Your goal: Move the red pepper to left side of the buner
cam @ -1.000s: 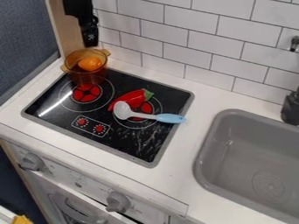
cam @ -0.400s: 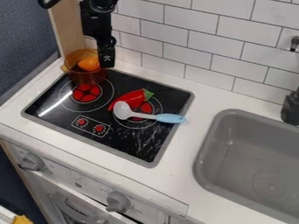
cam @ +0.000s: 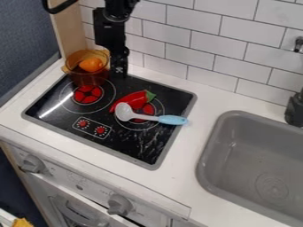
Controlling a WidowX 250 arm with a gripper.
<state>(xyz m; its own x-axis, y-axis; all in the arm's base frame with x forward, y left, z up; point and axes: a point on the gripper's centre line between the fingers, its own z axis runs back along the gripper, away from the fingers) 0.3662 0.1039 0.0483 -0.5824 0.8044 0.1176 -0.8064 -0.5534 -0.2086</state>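
The gripper (cam: 119,71) is nearing the red pepper (cam: 134,98) lying below it, likely for pickup; its opening cannot be told.

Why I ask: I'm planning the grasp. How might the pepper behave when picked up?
The pepper looks smooth and shiny like a plastic toy, so it is probably stiff and light but may slip. Its rounded, tapering body could roll or swivel if pushed. The spoon lies close by and might get nudged.
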